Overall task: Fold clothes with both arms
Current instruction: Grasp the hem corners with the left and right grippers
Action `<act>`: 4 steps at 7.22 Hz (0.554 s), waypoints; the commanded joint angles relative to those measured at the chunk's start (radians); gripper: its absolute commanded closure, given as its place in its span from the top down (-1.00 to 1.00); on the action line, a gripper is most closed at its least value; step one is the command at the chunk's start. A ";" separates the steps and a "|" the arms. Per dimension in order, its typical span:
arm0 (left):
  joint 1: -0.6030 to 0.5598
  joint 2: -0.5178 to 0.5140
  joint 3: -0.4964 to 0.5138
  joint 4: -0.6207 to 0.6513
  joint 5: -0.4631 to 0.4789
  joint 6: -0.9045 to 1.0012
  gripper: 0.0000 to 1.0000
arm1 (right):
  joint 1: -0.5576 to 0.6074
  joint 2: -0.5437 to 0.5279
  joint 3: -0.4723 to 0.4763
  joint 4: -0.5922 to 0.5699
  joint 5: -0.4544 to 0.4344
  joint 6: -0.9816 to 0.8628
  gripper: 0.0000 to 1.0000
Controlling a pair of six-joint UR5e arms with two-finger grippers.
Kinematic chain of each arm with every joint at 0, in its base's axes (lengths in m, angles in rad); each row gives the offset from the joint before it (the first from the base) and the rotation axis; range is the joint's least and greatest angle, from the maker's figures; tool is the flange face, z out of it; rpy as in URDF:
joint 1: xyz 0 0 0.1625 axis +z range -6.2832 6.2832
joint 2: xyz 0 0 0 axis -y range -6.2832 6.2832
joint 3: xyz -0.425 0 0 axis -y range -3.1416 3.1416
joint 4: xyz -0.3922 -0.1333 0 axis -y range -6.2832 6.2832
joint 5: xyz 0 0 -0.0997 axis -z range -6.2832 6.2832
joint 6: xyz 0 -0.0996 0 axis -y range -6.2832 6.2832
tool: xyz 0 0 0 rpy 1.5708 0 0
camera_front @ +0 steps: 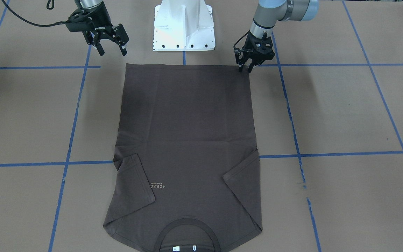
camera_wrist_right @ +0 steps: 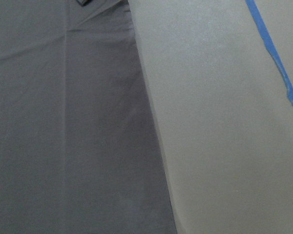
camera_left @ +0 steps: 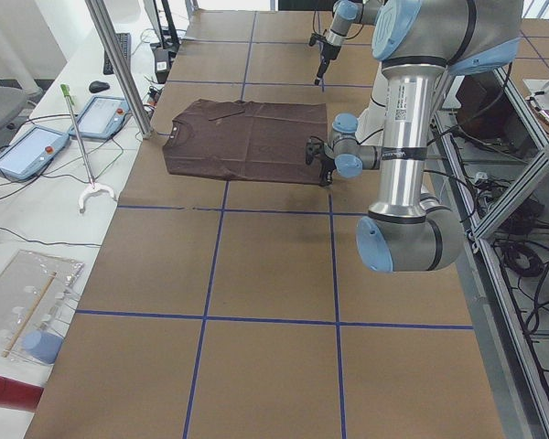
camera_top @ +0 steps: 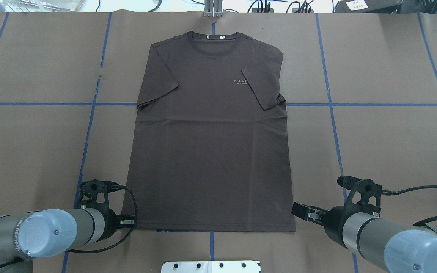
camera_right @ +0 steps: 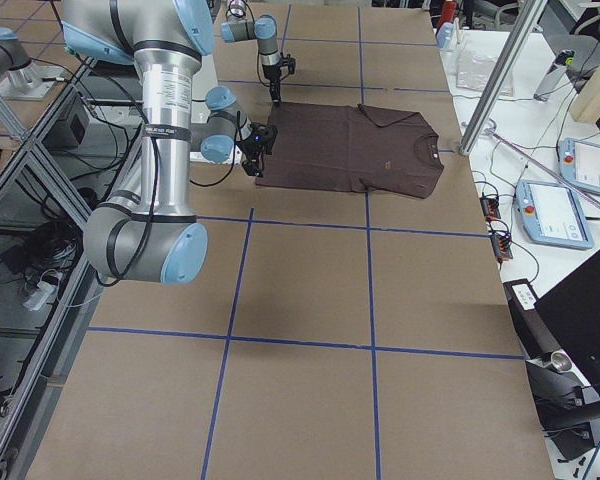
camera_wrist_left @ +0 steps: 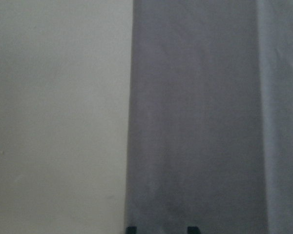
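Collar (camera_front: 189, 224): seen closest to the front camera.
T-shirt (camera_front: 187, 122): laid flat on the bench (camera_front: 345, 112), lettering up.
Done so far: both sleeves (camera_front: 135, 182) look tucked inward already.
Left to do: the body folds, judged not yet begun.
Left gripper (camera_front: 245, 69): spread open, set down at one corner of the hem (camera_front: 187, 65).
Right gripper (camera_front: 113, 52): also spread, held off the other corner, nothing gripped.
Containers: none spotted.
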 commanded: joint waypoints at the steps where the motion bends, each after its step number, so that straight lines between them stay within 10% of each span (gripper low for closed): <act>1: 0.003 0.002 0.000 0.000 -0.002 0.000 -0.07 | 0.000 0.000 0.000 0.000 0.000 0.000 0.94; 4: 0.009 0.000 0.000 0.000 0.000 -0.002 -0.32 | 0.000 0.000 0.000 0.000 0.000 -0.001 0.95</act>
